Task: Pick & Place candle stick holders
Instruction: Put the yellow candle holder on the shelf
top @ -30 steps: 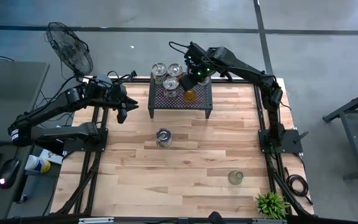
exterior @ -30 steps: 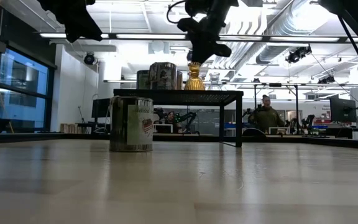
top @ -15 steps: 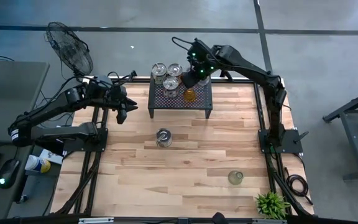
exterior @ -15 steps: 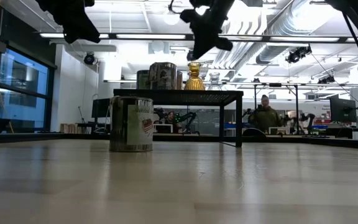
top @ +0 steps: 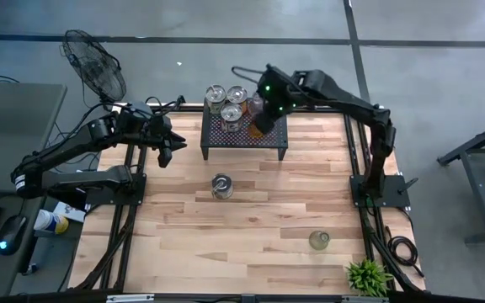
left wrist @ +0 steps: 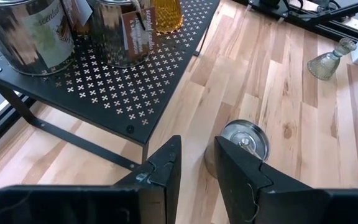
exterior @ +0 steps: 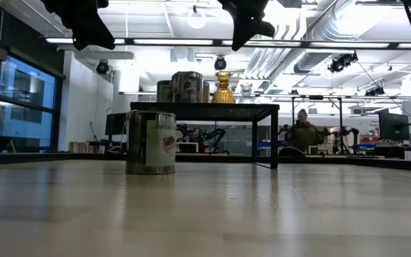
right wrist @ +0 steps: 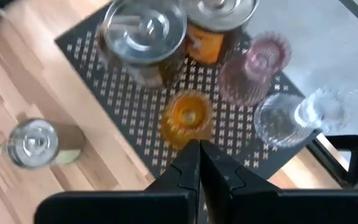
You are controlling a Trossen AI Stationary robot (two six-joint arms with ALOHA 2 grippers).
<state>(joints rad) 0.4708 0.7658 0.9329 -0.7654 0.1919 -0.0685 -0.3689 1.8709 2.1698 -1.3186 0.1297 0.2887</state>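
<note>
Two grippers are in view, and only the right gripper (right wrist: pixel 197 163) is near the work. It hangs above the black perforated stand (top: pixel 244 131) at the upper centre of the high view, its fingers pressed together on nothing. The amber holder (right wrist: pixel 186 117) stands upright on the stand, directly ahead of and below the closed fingertips in the right wrist view, its long axis vertical. A pink holder (right wrist: pixel 254 65) and a clear holder (right wrist: pixel 287 117) stand just beside it, with silvery cans (right wrist: pixel 145 34) behind. The left gripper (left wrist: pixel 196 165) waits at the upper left of the table, fingers parted and empty, well apart from the stand. The right arm is therefore judged nearer; its fingers must part before descending.
</note>
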